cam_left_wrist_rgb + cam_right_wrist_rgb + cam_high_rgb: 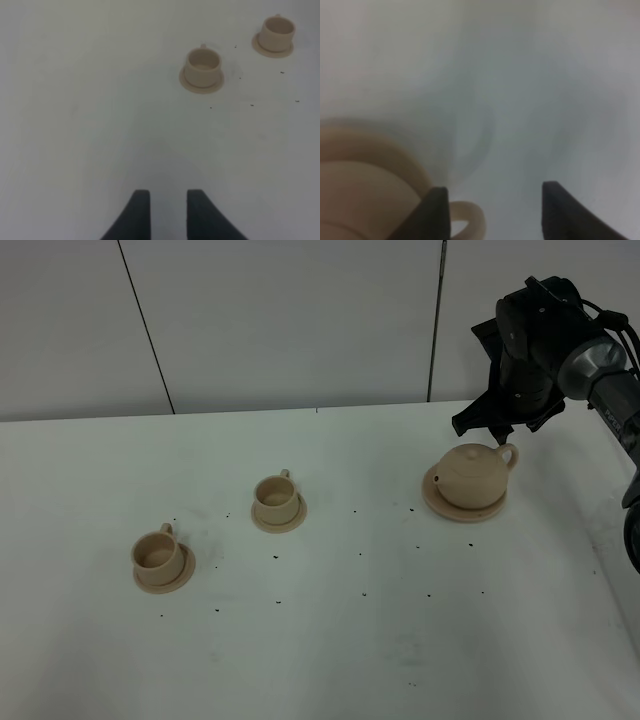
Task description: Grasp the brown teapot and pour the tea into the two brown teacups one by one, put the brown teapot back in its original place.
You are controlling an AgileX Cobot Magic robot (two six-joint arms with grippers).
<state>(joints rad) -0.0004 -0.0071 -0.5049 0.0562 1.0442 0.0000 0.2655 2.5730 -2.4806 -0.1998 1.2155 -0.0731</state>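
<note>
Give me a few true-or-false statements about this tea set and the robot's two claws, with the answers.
1. The teapot sits on its saucer. True.
2. The left teacup and the right teacup lie tipped over. False: both stand upright.
3. The right gripper is clamped on the teapot's lid. False: its jaws stand open, by the handle.
4. The left gripper holds nothing. True.

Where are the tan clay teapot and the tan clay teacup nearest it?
Tan clay teapot (472, 478), exterior high view, on its body.
Tan clay teacup (271, 504) nearest it, exterior high view, on its wall.
</note>
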